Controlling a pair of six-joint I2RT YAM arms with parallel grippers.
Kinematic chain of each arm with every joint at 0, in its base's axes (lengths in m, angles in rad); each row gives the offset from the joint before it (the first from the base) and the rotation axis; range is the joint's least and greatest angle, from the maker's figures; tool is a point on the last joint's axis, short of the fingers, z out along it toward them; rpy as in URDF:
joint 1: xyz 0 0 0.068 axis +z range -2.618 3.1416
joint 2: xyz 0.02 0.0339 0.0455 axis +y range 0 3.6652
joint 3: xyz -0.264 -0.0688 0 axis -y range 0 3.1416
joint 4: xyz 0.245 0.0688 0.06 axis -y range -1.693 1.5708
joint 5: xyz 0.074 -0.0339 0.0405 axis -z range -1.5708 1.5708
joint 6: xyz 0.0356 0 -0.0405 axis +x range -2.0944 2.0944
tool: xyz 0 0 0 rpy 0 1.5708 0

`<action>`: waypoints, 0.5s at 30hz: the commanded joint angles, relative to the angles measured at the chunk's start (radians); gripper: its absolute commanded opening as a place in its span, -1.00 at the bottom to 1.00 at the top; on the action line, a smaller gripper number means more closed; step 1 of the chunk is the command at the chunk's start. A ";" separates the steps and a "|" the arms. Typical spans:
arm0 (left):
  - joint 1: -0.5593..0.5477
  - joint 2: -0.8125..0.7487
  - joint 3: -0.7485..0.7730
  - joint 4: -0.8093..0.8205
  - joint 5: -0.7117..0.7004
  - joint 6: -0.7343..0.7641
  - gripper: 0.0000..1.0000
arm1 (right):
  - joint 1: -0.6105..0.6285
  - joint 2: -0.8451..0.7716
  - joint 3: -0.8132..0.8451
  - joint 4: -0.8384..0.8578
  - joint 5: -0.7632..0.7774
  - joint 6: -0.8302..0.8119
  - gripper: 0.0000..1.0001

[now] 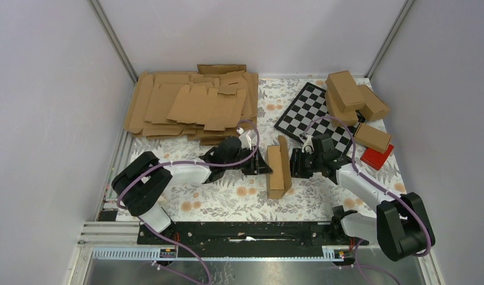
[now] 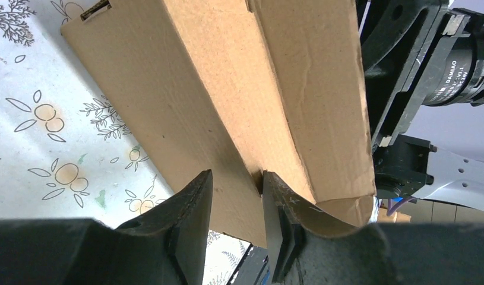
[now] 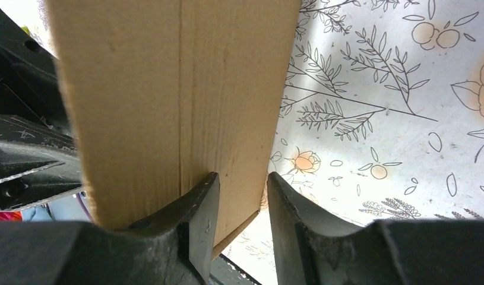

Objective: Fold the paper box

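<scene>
The paper box (image 1: 279, 167) is a brown cardboard blank, partly folded, standing on edge on the flowered table between my two grippers. My left gripper (image 1: 264, 164) presses at its left side. In the left wrist view the gripper (image 2: 236, 175) is open, its right fingertip (image 2: 275, 196) against a crease of the box (image 2: 215, 89). My right gripper (image 1: 294, 163) is at the box's right side. In the right wrist view it (image 3: 243, 176) is open, and the lower corner of the box (image 3: 168, 89) reaches into the gap by the left finger (image 3: 198, 208).
A heap of flat brown blanks (image 1: 192, 104) lies at the back left. A checkerboard (image 1: 313, 113) lies at the back right. Several folded cartons (image 1: 352, 95) and a red block (image 1: 377, 157) sit by the right wall. The flowered cloth (image 1: 227, 199) covers the table.
</scene>
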 commanded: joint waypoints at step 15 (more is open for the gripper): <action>-0.001 0.029 0.000 -0.055 -0.035 0.061 -0.31 | -0.035 -0.272 -0.094 0.071 0.073 0.042 0.56</action>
